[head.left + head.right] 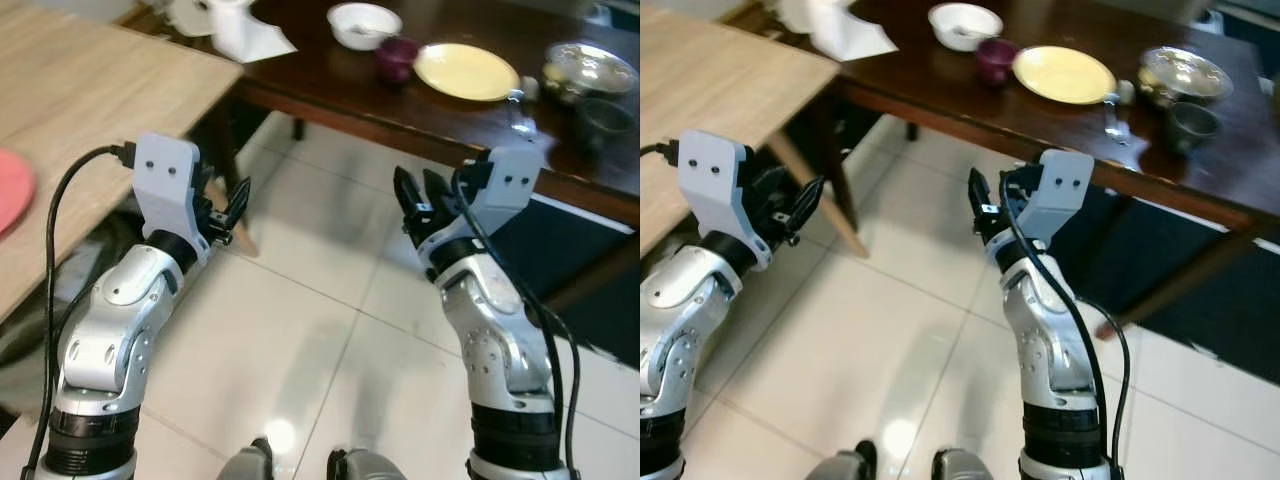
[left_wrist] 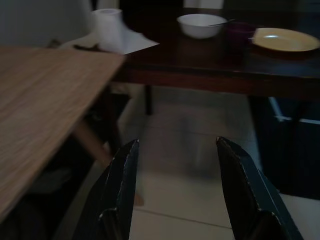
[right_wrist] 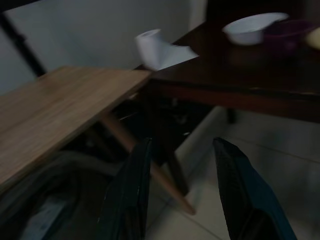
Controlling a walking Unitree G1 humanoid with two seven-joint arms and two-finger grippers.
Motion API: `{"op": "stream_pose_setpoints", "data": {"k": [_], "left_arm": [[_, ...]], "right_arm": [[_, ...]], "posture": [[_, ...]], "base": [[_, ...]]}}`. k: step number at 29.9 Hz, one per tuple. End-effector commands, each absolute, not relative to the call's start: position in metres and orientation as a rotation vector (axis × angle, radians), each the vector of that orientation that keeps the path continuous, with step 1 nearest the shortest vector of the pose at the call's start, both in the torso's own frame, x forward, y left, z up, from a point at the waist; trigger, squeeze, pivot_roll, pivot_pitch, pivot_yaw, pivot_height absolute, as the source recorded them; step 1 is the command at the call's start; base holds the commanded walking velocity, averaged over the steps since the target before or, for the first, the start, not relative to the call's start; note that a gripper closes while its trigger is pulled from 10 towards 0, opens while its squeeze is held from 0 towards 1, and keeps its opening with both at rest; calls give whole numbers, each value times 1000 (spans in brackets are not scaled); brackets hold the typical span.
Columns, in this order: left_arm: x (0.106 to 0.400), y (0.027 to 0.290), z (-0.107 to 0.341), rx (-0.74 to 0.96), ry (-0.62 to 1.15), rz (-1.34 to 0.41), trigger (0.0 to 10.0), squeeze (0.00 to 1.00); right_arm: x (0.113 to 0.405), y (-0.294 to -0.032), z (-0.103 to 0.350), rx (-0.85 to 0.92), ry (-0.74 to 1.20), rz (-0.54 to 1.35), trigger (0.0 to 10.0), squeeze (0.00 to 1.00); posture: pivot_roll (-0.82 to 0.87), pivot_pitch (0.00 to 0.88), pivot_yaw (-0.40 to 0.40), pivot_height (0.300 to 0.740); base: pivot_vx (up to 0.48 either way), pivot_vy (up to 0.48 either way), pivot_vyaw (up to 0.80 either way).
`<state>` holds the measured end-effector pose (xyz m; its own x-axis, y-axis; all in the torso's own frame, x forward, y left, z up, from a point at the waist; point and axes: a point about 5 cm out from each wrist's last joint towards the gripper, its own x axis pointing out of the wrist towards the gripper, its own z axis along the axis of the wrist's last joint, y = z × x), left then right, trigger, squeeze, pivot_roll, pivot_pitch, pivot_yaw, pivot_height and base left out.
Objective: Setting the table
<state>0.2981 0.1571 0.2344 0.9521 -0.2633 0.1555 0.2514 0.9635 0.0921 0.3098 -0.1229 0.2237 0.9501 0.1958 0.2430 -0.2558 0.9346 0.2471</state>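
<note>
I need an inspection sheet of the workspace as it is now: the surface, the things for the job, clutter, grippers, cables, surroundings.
Surface: dark wooden table ahead; light wooden table to the robot's left.
Job's things: yellow plate, white bowl and purple cup on the dark table; pink plate at the light table's edge.
Clutter: paper roll at the dark table's corner; metal bowl and dark cup at its right end.
Grippers: left gripper and right gripper both open, empty, raised over the floor.
Cables: black cable along the left arm; another on the right arm.
Surroundings: white tiled floor.
</note>
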Motion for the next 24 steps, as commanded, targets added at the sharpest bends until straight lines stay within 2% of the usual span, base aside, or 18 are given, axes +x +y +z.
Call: {"op": "stream_pose_setpoints", "data": {"k": [1, 24], "left_arm": [[298, 156, 231, 72, -151, -264, 10000, 0], [300, 158, 233, 91, -150, -235, 10000, 0]], "right_arm": [[310, -127, 222, 278, -214, 221, 10000, 0], [311, -129, 223, 280, -224, 202, 10000, 0]], "posture": [[-87, 92, 15, 740], [-84, 97, 21, 740]], "base": [[0, 0, 794], [0, 0, 794]]}}
